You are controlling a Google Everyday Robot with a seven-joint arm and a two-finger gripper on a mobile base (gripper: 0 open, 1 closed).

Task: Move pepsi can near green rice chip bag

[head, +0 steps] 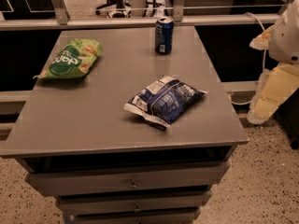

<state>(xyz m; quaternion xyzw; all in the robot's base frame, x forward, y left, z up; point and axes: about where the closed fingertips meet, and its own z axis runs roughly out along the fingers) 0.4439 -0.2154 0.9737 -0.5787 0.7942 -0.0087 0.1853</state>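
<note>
The pepsi can (164, 35) is dark blue with a silver top. It stands upright at the far edge of the grey table (93, 120), right of the middle. The green rice chip bag (70, 59) lies flat at the far left of the table, well apart from the can. My arm hangs off the table's right side, and my gripper (259, 114) sits at its lower end, above table height and far from both objects. It holds nothing that I can see.
A blue-and-white crinkled bag (164, 101) lies in the middle right of the table. A rail (140, 21) runs behind the table. Drawers (133, 183) sit below the front edge. Speckled floor lies to the right.
</note>
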